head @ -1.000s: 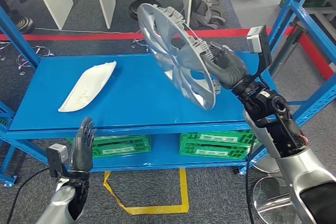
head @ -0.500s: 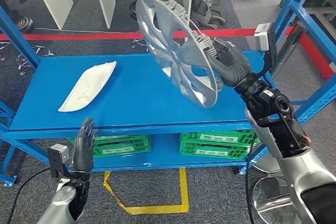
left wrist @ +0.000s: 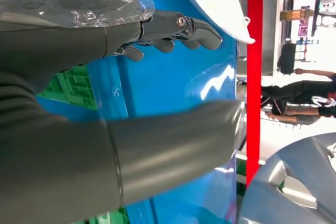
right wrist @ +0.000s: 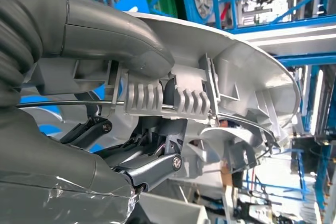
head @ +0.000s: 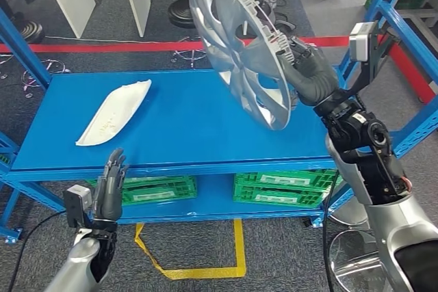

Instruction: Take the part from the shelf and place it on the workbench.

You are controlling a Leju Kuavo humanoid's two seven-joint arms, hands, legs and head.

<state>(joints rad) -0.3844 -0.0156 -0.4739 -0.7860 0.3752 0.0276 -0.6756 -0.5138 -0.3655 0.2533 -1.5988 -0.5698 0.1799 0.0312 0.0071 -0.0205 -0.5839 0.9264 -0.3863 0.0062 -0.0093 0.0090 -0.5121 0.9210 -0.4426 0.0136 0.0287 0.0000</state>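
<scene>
Now the round silver plastic wheel cover (head: 239,46) is held tilted on edge, clear above the blue metal shelf deck (head: 175,128), gripped at its rim by the right hand (head: 308,76). Compared with the head view of half a second earlier, the cover is seen higher and shifted toward the robot's right, and its lower edge is separated further from the deck. In the right wrist view the thumb is seen lying over the rim's inner face while the dark fingers (right wrist: 130,166) are curled under the ribbed retaining clips, so a firm pinch on the silver wheel cover (right wrist: 222,72) is indicated. The lift-off step is judged complete; the carry to the workbench is judged to remain, and no workbench can be identified in these frames.

The left hand (head: 108,189) is held upright in front of the shelf edge, its fingers side by side and holding nothing; it is little changed. A white curved plastic panel (head: 113,112) is left lying on the deck's left part, well apart from the cover. Green plastic crates (head: 278,189) are stored on the lower tier.
</scene>
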